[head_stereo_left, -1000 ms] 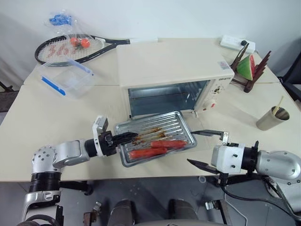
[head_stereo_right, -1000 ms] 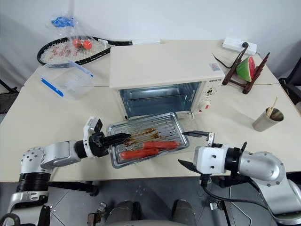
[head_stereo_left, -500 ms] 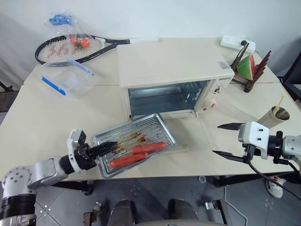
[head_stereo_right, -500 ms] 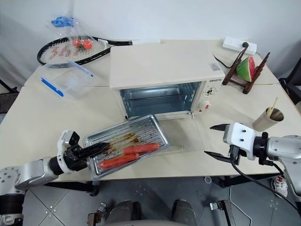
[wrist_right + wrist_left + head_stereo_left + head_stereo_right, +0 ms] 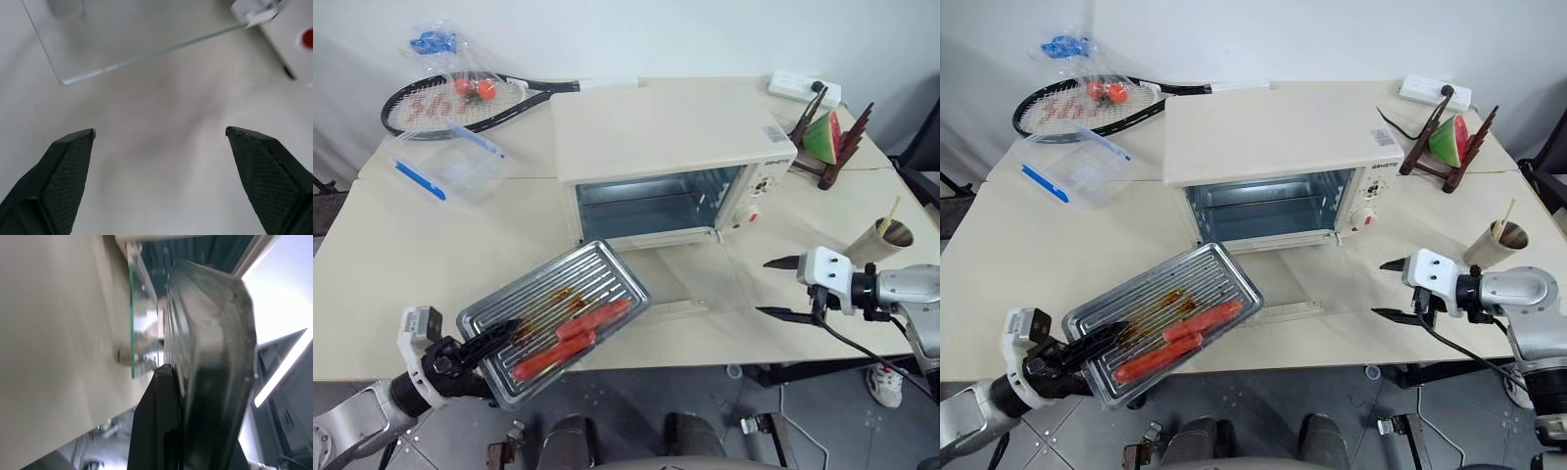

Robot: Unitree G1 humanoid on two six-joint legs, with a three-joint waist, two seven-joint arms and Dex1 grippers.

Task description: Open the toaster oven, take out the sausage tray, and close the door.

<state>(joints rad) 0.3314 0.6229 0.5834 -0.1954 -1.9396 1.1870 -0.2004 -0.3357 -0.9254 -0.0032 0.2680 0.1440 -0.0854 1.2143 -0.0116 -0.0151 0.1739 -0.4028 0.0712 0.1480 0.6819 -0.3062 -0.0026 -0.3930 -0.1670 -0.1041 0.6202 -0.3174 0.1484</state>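
Left gripper (image 5: 494,340) clamped on near-left rim of sausage tray (image 5: 558,315); tray out of toaster oven (image 5: 666,162), at table's near edge; door (image 5: 680,282) lies flat open, handle toward robot; right gripper (image 5: 779,287) wide open, empty, just right of door, nearer it.

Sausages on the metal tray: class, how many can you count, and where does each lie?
2. Both lie on the sausage tray, staggered and partly side by side along its near edge: one sausage toward the oven side, the other sausage nearer the left gripper. None seems hidden.
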